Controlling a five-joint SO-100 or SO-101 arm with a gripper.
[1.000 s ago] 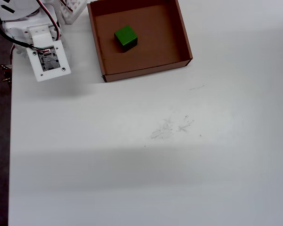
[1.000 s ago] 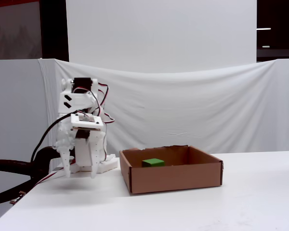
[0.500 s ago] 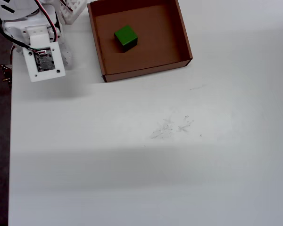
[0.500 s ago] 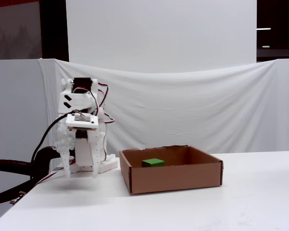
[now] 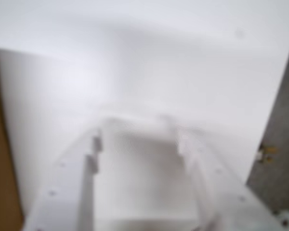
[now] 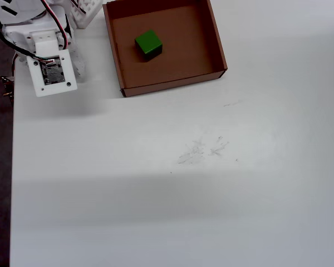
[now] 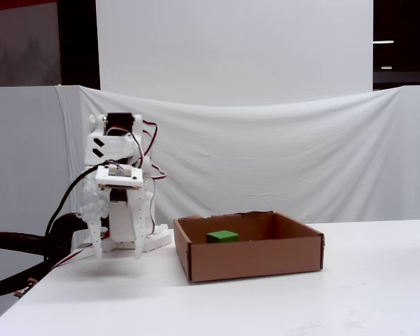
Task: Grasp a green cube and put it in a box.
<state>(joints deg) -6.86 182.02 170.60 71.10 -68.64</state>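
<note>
Left of the box [image 7: 248,246] in the fixed view, the white gripper [image 7: 116,250] hangs fingers-down over the table [image 6: 183,183], spread apart, holding nothing. The green cube [image 6: 148,43], bright-topped with darker sides, sits inside the brown cardboard box, nearer its left wall in the overhead view.

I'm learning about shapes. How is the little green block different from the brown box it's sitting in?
The green cube is bright green and solid; the box is brown cardboard, open on top. The green cube is much smaller, filling only a bit of the box floor. Both have straight edges and square-looking shapes.
</note>
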